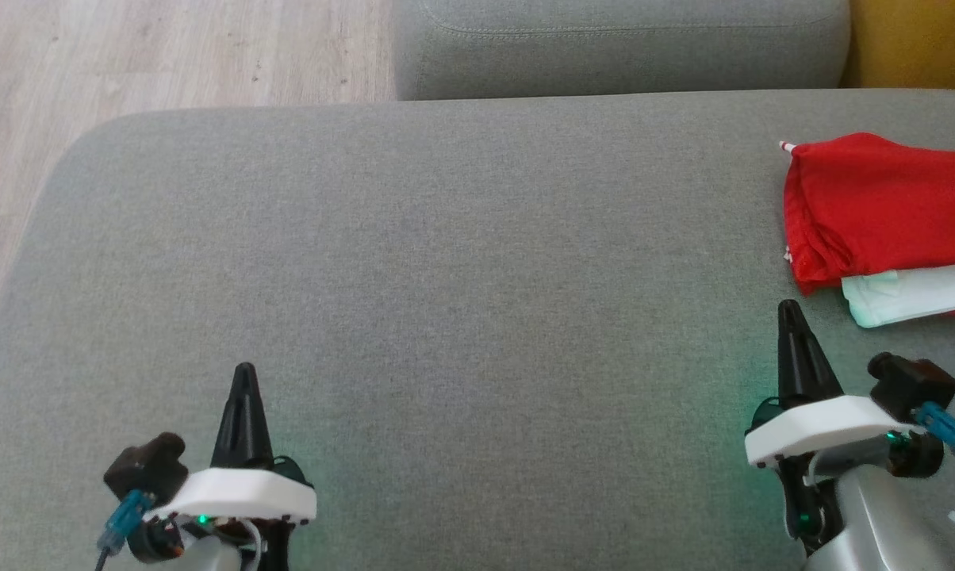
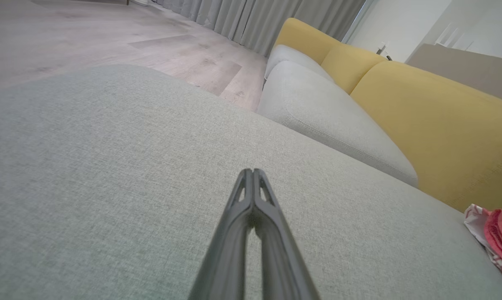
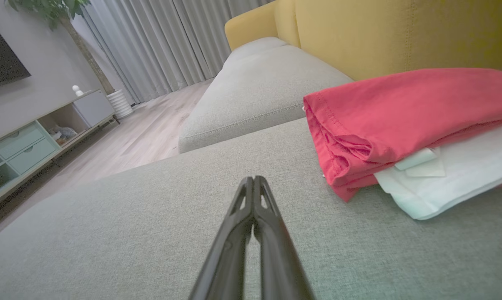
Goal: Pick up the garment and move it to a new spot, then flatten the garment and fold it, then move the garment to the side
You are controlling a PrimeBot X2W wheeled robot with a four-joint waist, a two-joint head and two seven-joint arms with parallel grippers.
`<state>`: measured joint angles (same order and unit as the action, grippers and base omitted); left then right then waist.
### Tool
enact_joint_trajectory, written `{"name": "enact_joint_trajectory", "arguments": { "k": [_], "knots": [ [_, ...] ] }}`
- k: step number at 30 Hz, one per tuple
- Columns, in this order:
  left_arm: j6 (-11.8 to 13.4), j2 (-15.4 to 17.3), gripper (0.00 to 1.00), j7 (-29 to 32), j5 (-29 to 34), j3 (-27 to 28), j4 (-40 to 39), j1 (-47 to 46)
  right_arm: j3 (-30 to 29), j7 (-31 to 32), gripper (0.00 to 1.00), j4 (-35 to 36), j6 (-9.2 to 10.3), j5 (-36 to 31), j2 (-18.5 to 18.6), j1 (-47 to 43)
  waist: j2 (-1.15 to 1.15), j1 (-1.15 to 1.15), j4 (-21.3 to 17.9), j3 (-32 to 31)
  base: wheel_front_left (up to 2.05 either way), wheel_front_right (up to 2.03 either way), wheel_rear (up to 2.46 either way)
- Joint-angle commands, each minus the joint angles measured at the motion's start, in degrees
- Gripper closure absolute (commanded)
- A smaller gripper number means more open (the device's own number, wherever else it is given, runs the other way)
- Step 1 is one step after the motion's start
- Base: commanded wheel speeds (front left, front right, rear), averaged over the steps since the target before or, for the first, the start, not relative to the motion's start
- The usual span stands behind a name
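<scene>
Just ahead and to the right of the right gripper [image 1: 789, 309], a folded red garment [image 1: 874, 206] lies on the grey sofa seat [image 1: 446, 262]. A white cloth [image 1: 914, 295] shows at the garment's near edge. The right gripper's two dark fingers are pressed together, near the garment but not touching it. Well apart, to its left, the left gripper [image 1: 244, 373] also has its fingers together, holding nothing.

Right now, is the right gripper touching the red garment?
Apart. The right wrist view shows bare grey cushion between the shut right gripper and the red garment.
</scene>
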<state>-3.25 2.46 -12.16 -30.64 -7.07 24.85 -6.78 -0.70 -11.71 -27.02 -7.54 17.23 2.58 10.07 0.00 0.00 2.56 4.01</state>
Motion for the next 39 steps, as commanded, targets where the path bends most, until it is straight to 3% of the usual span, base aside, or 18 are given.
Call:
{"name": "enact_joint_trajectory", "arguments": {
  "k": [1,39],
  "knots": [
    [-0.4,0.1,1.00,0.2,-1.3,1.3,-2.2,-2.2,-0.3,0.3,1.00,2.3,0.01,1.8,0.2,2.3,0.00,0.00,0.0,0.0,0.00,0.00,0.00],
    [-1.7,0.2,1.00,6.8,-22.9,5.7,-5.3,-1.2,-2.2,6.7,1.00,6.2,0.02,28.0,0.2,0.1,0.00,0.00,-0.9,-1.4,0.00,0.00,0.00]
  ]
}}
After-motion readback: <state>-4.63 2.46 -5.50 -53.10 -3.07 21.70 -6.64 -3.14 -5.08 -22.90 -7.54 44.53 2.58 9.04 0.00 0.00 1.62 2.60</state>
